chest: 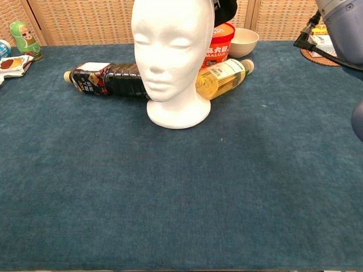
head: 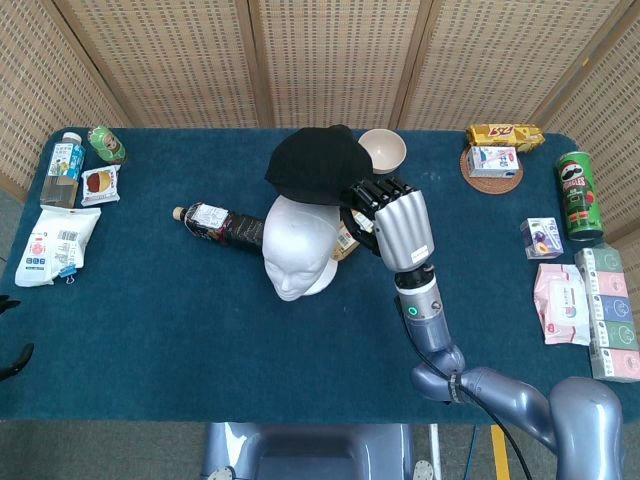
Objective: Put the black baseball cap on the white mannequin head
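Note:
The black baseball cap (head: 312, 165) hangs in the air just behind and above the white mannequin head (head: 299, 241), overlapping its crown in the head view. My right hand (head: 392, 223) grips the cap's right edge, fingers curled on it. In the chest view the mannequin head (chest: 172, 54) faces me at table centre, and only a black sliver of the cap (chest: 226, 9) shows behind its top right. My right arm (chest: 342, 25) crosses the upper right corner there. Of my left hand only dark tips (head: 12, 355) show at the left edge.
Behind the mannequin lie a dark bottle (head: 215, 224), a yellow bottle (chest: 222, 77) and a red tub (chest: 218, 43). A bowl (head: 382, 150) stands at the back. Snack packs (head: 57, 243) sit at left; a green can (head: 576, 194), boxes and wipes (head: 562, 303) at right.

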`<state>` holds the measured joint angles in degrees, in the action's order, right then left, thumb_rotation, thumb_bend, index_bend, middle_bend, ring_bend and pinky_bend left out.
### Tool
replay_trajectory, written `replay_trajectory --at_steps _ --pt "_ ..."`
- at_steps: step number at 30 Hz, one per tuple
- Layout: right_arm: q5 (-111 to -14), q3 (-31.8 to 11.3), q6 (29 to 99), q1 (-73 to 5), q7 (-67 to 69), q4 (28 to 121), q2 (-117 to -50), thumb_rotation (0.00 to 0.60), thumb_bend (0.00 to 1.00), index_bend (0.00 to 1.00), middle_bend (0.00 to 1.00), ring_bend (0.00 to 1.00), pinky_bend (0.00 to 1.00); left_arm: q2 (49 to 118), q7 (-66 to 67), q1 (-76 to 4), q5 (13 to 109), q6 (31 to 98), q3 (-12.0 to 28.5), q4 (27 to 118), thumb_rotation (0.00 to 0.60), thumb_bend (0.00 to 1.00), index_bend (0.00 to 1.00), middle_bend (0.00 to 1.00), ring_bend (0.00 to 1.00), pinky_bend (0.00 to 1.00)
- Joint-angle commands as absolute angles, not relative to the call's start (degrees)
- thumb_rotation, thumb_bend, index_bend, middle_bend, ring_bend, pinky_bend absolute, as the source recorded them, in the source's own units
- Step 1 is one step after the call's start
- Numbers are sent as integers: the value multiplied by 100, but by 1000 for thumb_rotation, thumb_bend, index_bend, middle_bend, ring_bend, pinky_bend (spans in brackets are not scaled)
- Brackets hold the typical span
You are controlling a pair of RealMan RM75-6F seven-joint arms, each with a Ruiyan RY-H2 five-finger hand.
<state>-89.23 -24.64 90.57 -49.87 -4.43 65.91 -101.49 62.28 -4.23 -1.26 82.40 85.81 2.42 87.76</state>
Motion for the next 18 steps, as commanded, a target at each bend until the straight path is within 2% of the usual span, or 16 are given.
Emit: replay_trajectory --at_steps 1,18 --pt "-9005 -2378 9111 -4966 -528 6754 -10107 600 639 814 656 696 636 6249 -439 -128 8197 8544 248 8751 541 288 217 200 166 239" --pt "-9492 -1828 9025 -4894 -1182 7349 -9987 600 628 814 658 699 636 6412 -588 -166 8052 8319 258 8476 539 288 217 200 165 241"
